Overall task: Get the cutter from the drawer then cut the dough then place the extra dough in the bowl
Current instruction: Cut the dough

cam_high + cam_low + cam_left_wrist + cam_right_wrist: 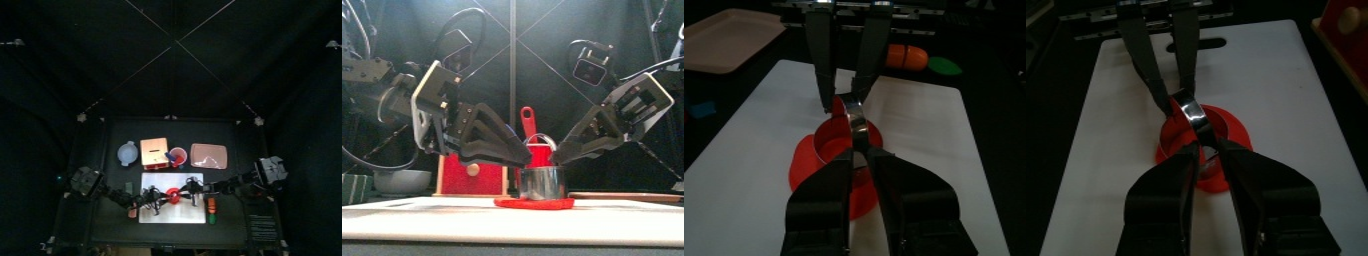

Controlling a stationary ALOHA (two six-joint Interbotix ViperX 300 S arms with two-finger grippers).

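Observation:
The metal cutter (543,183) stands upright on the flat red dough (533,203) in the middle of the white cutting board (422,205). My left gripper (527,158) comes down from the left and my right gripper (556,158) from the right; they meet at the cutter's top. In the left wrist view my jaws close to a point on the cutter's metal (854,118), with dough (811,165) spread below. The right wrist view shows the same: jaws pinched at the cutter (1189,108) over the dough (1227,130). The cutter's lower rim is visible on the dough.
Behind the board stand the blue-grey bowl (127,152), the wooden box (155,152) with its red drawer front (476,178), the red cup (177,155) with a red knife (528,118), and the pink tray (209,155). Small toy foods (907,57) lie off the board's right side.

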